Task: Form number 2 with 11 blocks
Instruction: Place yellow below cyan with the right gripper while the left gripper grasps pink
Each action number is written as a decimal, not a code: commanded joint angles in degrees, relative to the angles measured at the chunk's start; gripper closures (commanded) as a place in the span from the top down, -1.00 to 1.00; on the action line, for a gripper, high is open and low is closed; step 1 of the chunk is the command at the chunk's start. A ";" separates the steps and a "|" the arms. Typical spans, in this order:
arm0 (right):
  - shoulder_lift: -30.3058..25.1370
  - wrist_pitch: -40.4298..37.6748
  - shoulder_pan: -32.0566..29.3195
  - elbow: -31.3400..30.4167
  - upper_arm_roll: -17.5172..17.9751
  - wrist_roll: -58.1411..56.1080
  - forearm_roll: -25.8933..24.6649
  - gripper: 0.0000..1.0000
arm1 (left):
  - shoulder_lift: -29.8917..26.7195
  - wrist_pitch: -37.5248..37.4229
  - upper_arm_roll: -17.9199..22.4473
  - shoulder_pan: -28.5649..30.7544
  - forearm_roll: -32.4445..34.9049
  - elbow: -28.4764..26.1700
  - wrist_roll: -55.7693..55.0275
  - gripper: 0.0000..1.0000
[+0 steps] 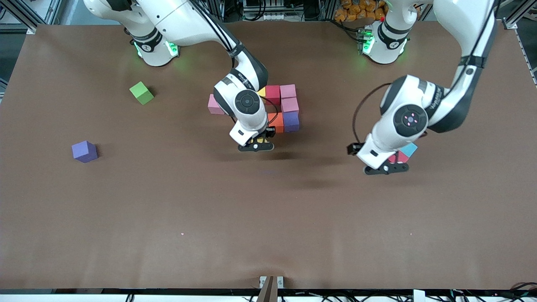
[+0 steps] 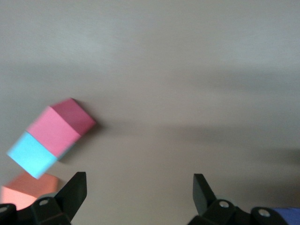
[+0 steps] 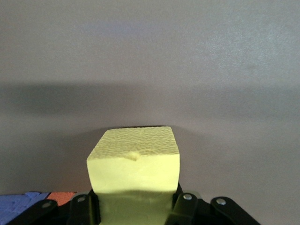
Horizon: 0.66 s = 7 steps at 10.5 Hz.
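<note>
The number 2 (image 1: 282, 107) stands as a cluster of touching blocks in the middle of the table: pink, red, yellow, orange and purple, partly hidden by the right arm. My right gripper (image 1: 256, 146) hangs at the cluster's camera-side edge, shut on a yellow block (image 3: 136, 164). In the right wrist view its purple block (image 3: 18, 206) and orange block (image 3: 61, 197) show beside the right gripper (image 3: 136, 204). My left gripper (image 2: 139, 187) is open and holds nothing, well above the table beside a red block (image 2: 61, 124), a light blue block (image 2: 32, 154) and a reddish block (image 2: 23, 192).
A loose purple cube (image 1: 84, 151) and a green cube (image 1: 141, 92) lie toward the right arm's end of the table. The brown table (image 1: 268, 218) runs wide nearer to the camera than both grippers.
</note>
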 commanded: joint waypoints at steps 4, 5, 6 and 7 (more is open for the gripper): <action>1.25 -0.27 2.11 1.23 -0.57 3.79 -2.01 -0.20 | -0.39 6.44 -1.12 10.90 3.27 -5.07 25.83 1.00; 1.25 -0.27 2.12 1.23 -0.57 3.88 -2.01 -0.20 | -0.39 10.03 -1.12 12.12 5.54 -7.44 29.43 1.00; 1.25 -0.27 2.12 1.23 -0.57 3.88 -2.01 -0.20 | -0.48 13.12 -1.20 13.18 7.65 -9.81 33.21 1.00; 1.25 -0.27 2.20 1.23 -0.57 3.88 -2.01 -0.19 | -0.92 14.80 -1.20 14.32 7.76 -11.23 36.90 1.00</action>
